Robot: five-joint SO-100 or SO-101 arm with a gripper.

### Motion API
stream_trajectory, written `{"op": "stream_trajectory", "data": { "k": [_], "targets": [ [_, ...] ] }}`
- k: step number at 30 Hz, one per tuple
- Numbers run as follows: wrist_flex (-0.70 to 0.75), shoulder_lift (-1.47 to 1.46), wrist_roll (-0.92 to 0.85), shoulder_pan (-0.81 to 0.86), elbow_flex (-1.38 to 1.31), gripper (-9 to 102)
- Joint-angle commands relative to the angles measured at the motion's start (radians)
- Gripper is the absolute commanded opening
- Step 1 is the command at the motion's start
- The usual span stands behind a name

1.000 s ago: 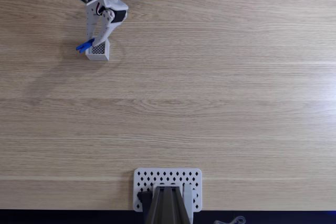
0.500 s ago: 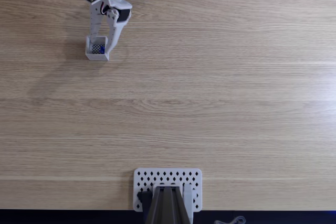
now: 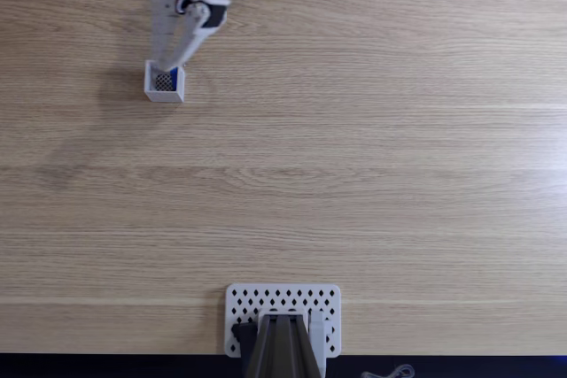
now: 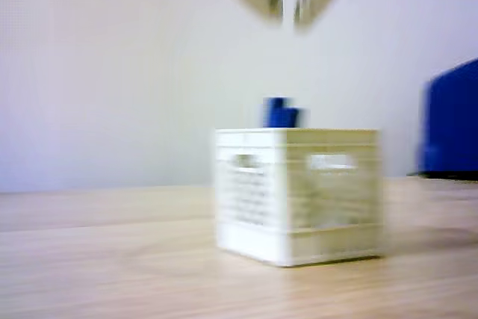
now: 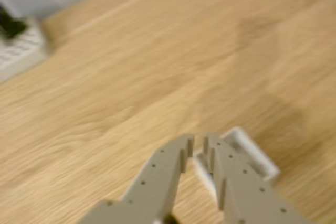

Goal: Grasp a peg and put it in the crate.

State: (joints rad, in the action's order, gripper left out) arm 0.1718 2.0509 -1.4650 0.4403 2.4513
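white two-finger tool (image 4: 290, 14) above small white square crate (image 4: 299, 192), fingertips nearly together, gripping nothing; slim blue plastic peg (image 4: 280, 112) stands inside crate.

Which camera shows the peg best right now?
The other view: the blue peg pokes up above the rim of the crate, with the gripper clear above it. In the fixed view only a blue sliver shows inside the crate. In the wrist view the fingers cover most of the crate.

A light wood-grain counter (image 3: 372, 157) is observed. The crate (image 3: 165, 83) and a white perforated plate (image 3: 283, 305) are borne directly on it, well apart.
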Motion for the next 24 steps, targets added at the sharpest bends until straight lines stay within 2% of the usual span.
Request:
{"op": "stream_trajectory", "data": {
  "k": [1, 6, 10, 13, 20, 24],
  "targets": [
    [0.232, 0.247, 0.110, -0.135, -0.021, 0],
    [0.595, 0.443, 0.356, -0.328, -0.023, 0],
    [0.782, 0.572, 0.561, -0.423, -0.020, 0],
    [0.838, 0.652, 0.741, -0.465, -0.002, 0],
    [0.839, 0.882, 1.287, -0.474, 0.184, 0],
    [0.839, 1.057, 1.447, -0.466, 0.307, 1]
  ]
}}
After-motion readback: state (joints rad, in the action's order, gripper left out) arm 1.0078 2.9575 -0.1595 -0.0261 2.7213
